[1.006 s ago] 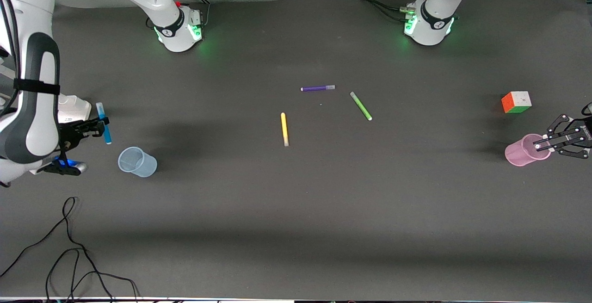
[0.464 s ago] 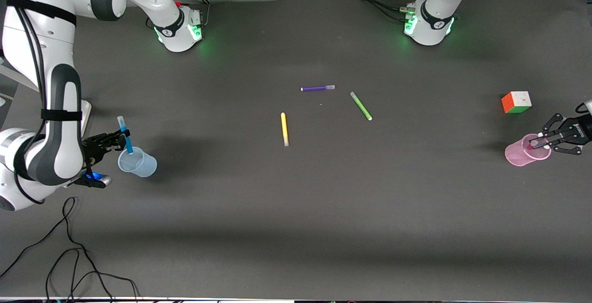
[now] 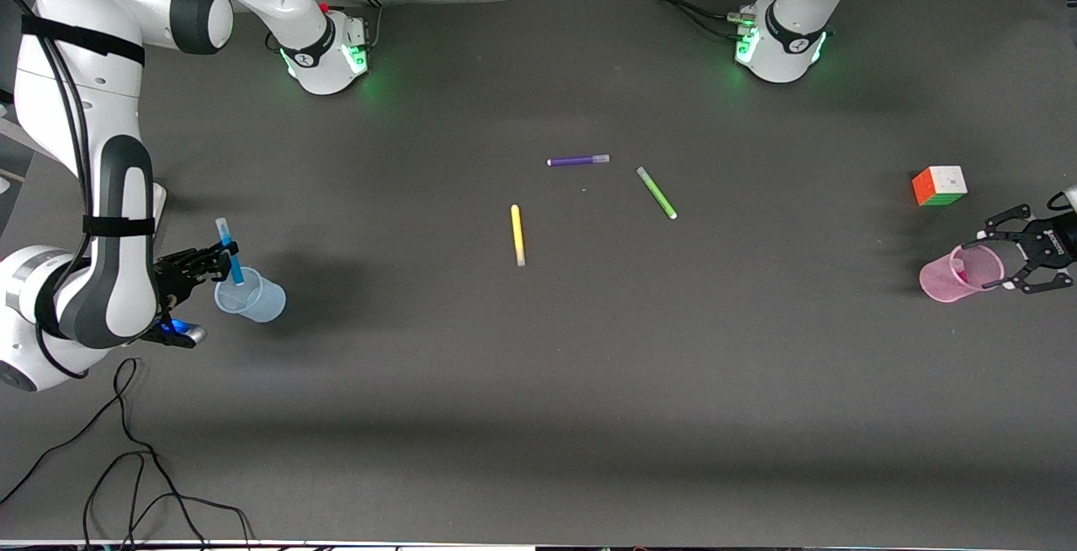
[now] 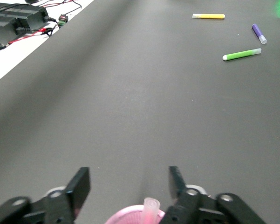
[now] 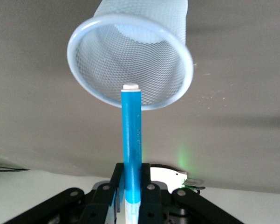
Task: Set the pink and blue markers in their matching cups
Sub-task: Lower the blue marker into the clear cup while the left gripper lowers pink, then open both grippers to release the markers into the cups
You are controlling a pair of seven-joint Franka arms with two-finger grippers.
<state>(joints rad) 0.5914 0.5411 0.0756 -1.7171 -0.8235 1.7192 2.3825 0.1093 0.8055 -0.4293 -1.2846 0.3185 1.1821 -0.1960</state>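
My right gripper (image 3: 220, 259) is shut on the blue marker (image 3: 230, 251) and holds it upright over the rim of the pale blue cup (image 3: 251, 295), at the right arm's end of the table. In the right wrist view the blue marker (image 5: 131, 140) points into the blue cup (image 5: 130, 65). My left gripper (image 3: 1000, 261) is open over the pink cup (image 3: 959, 273), at the left arm's end. The pink marker (image 4: 150, 211) stands in the pink cup (image 4: 126, 218) between my open left fingers (image 4: 80, 185).
A yellow pen (image 3: 517, 234), a green pen (image 3: 656, 192) and a purple pen (image 3: 578, 161) lie at the table's middle. A colour cube (image 3: 939, 185) sits near the pink cup, farther from the front camera. Black cables (image 3: 126, 467) lie at the table's near edge.
My right gripper carried the blue marker over to the blue cup's rim. My left gripper opened above the pink cup, and the pink marker now stands free in it.
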